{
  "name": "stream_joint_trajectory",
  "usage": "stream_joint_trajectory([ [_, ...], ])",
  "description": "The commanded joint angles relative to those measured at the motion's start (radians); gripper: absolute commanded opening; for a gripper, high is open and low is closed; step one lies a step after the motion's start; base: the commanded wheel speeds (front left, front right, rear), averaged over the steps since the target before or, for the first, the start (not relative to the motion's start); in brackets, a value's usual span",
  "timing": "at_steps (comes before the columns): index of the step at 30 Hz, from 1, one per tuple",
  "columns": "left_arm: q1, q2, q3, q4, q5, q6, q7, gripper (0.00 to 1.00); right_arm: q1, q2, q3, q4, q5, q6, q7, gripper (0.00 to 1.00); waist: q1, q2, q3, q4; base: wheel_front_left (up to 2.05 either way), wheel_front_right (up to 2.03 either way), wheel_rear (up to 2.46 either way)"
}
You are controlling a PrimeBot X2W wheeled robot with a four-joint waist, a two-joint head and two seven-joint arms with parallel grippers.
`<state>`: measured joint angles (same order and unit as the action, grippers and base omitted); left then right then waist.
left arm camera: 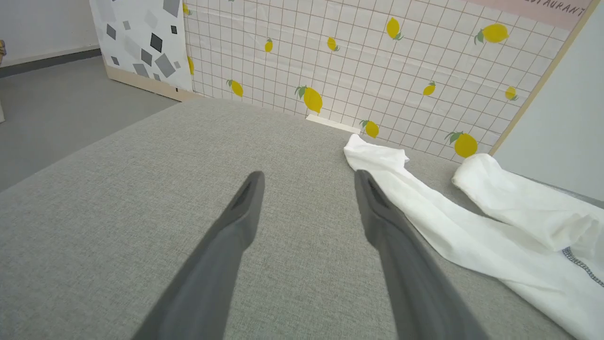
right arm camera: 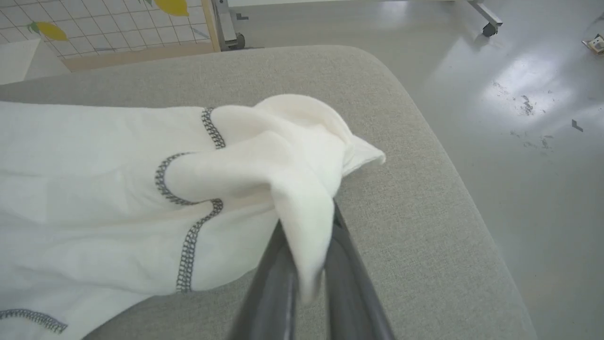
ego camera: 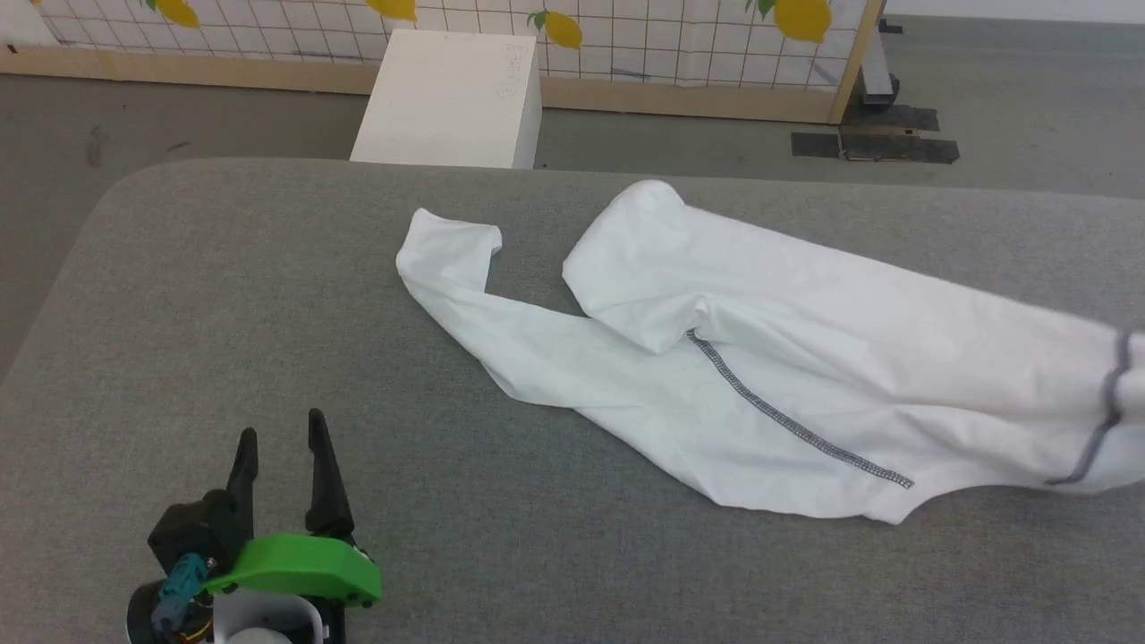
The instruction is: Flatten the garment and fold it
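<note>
The white garment point(ego camera: 805, 358) lies crumpled across the grey table point(ego camera: 224, 295), one sleeve reaching toward the far middle and a dark zigzag seam running down its front. Its right end lifts off toward the head view's right edge. In the right wrist view my right gripper point(right arm camera: 306, 212) is shut on a bunched fold of the garment point(right arm camera: 264, 160), cloth draped over both fingers. My left gripper point(ego camera: 282, 429) stands open at the lower left, well left of the cloth. In the left wrist view its fingertips point(left arm camera: 309, 177) hover over bare table, the sleeve point(left arm camera: 424, 208) just to their right.
A rigid white box point(ego camera: 452, 98) stands on the floor behind the table's far edge, before a lemon-patterned panel point(ego camera: 626, 36). The table's rounded right corner point(right arm camera: 424, 118) drops to the grey floor point(right arm camera: 519, 118) close to my right gripper.
</note>
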<state>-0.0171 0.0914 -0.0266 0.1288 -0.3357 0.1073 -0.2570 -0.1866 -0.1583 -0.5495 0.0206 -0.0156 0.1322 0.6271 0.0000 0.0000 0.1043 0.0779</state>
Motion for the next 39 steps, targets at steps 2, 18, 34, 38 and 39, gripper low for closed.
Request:
stream_joint_trajectory([
  [2,-0.019,-0.005,-0.005,0.016,-0.006,-0.010,-0.005,1.00,0.038,0.051,0.015,0.023,0.010,-0.002,-0.002,0.38,0.0000,0.0000,-0.002,-0.003,0.00,0.00,0.00],
  [18,-0.136,-0.037,-0.122,0.080,-0.180,-0.043,0.220,1.00,0.097,0.108,-0.014,0.102,0.279,-0.002,-0.450,1.00,0.0000,0.0000,-0.013,-0.050,0.00,0.00,0.00],
  [34,-0.431,-0.040,-0.296,0.407,-0.215,0.061,0.658,1.00,0.071,0.108,0.105,0.208,0.303,-0.002,-0.550,1.00,0.0000,0.0000,0.079,-0.221,0.00,0.00,0.00],
  [38,-0.434,-0.041,-0.285,0.421,-0.234,0.049,0.612,1.00,0.074,0.108,0.107,0.223,0.303,-0.002,-0.568,1.00,0.0000,0.0000,0.087,-0.227,0.00,0.00,0.00],
  [39,-0.433,-0.041,-0.284,0.425,-0.237,0.046,0.601,1.00,0.075,0.108,0.106,0.226,0.302,-0.002,-0.570,1.00,0.0000,0.0000,0.087,-0.226,0.00,0.00,0.00],
])
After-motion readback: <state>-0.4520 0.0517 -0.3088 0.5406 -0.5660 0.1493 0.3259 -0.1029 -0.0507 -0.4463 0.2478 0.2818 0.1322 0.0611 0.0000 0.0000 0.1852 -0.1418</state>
